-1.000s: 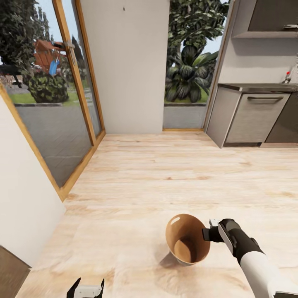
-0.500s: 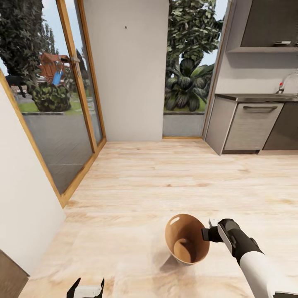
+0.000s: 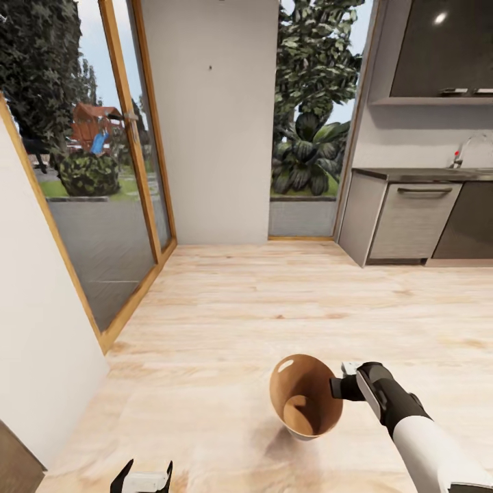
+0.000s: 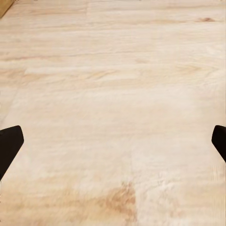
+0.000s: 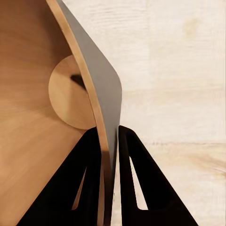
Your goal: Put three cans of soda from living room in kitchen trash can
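Trash can [image 3: 305, 397] sits tilted just above the pale wood floor [image 3: 274, 301], its rim pinched between the closed fingers of the right gripper [image 3: 340, 387]. Left gripper [image 3: 142, 476] hangs low over bare floor, fingers spread wide. Grey kitchen cabinets [image 3: 411, 219] and dark countertop [image 3: 424, 174] stand well away, ahead on the right.

One tash can [image 3: 305, 397], two grippers, the right gripper [image 3: 340, 387] and the left gripper [image 3: 144, 476], one counter [image 3: 421, 174], one tap [image 3: 469, 147], one wall cupboard [image 3: 445, 48], one handled grey cabinet front [image 3: 414, 219]
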{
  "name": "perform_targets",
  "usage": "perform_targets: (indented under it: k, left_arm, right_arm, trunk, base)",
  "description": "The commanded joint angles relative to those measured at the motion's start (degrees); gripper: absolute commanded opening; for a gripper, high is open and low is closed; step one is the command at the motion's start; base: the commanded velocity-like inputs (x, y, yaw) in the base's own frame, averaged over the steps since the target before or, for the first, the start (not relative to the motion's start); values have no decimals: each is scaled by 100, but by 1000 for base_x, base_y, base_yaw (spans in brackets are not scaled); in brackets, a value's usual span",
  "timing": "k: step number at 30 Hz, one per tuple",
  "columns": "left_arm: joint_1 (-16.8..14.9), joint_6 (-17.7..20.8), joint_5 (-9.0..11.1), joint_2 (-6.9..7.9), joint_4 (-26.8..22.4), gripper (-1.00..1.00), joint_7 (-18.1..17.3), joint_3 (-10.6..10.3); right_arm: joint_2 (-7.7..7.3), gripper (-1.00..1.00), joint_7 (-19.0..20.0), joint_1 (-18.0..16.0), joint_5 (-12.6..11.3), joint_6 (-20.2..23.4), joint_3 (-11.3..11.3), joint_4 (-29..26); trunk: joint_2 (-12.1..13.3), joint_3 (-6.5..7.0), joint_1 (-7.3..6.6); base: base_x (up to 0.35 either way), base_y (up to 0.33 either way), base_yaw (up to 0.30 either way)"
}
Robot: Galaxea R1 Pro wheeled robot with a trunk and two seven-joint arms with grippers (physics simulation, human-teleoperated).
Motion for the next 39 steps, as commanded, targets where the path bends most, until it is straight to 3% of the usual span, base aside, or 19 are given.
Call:
perform_targets:
  k: [1,17,39]
  left_arm:
    - [0,0,0,0,0,100,0,0]
    - [0,4,2,0,5,100,0,-3]
    - [-9,19,-9,-2,88,100,-24,-3]
  right_arm:
    - [14,-100,38,-2,-70,5,-4,-4]
    - [137,-100,25,-2,-57,5,6,-26]
    - [146,-100,20,-2,-24,44,-4,-64]
  trunk:
    - [41,19,-23]
    - [683,306,-374]
    - [1565,701,-858]
  base:
    - [0,0,0]
    - [0,0,0]
    - [0,0,0]
